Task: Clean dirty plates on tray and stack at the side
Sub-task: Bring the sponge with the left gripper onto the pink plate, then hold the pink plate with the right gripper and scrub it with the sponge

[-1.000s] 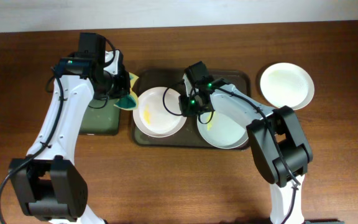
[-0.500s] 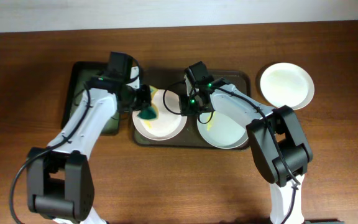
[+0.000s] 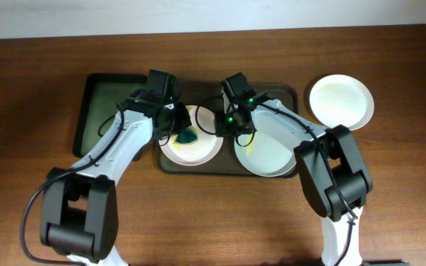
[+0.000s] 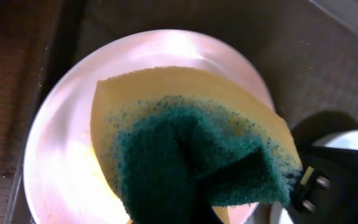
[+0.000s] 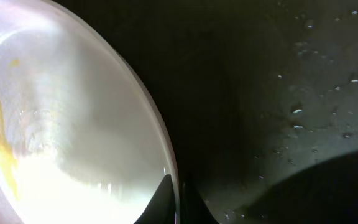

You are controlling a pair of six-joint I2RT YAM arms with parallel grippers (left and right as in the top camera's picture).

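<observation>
Three white plates show in the overhead view. The left plate [image 3: 191, 144] lies in the dark tray [image 3: 283, 94], the second plate [image 3: 268, 151] lies in the tray's right half, and a clean plate [image 3: 341, 101] sits on the table at the right. My left gripper [image 3: 186, 133] is shut on a green and yellow sponge [image 4: 191, 149] held over the left plate [image 4: 61, 162]. My right gripper [image 5: 178, 202] is shut on that plate's right rim [image 5: 73, 124], which bears yellow smears.
A black basin [image 3: 106, 100] with green liquid stands left of the tray. Bare wooden table lies in front of the tray and round the clean plate. A pale wall edge runs along the back.
My left arm has carried the sponge from the basin rightward onto the left plate. The right gripper has stayed on the plate's rim.
</observation>
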